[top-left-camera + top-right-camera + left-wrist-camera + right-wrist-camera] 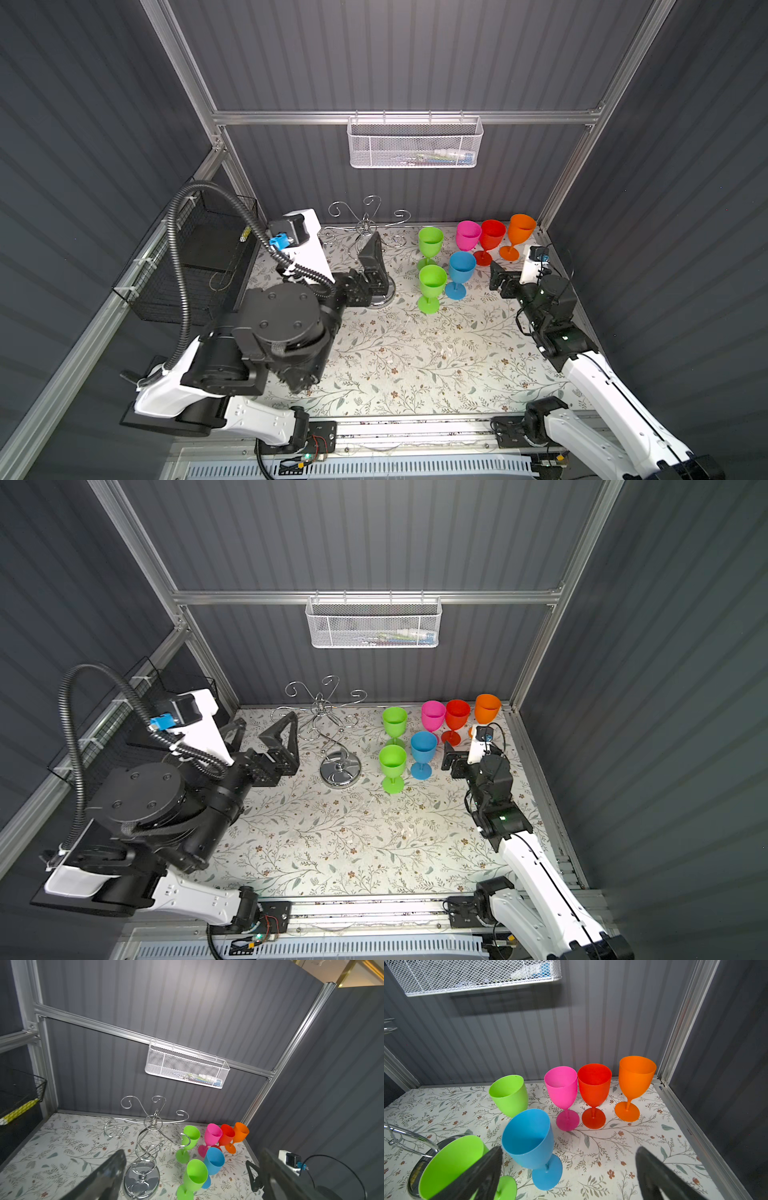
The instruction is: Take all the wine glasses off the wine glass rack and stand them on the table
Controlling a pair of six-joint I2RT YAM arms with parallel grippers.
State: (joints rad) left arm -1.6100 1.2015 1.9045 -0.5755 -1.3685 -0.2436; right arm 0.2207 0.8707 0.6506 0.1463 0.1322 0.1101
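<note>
Chrome wine glass rack [340, 771] by back wall [407, 675] | left hand [266, 722] spread beside it | right hand [453, 764] spread

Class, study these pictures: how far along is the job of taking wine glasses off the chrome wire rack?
Done: the shiny chrome wire rack has nothing hanging from its scroll arms. The green, second green, blue, pink, red and orange plastic wine glasses stand upright on the floral table.
In hand: nothing. The left gripper and right gripper are open.
Left: seemingly nothing.
</note>
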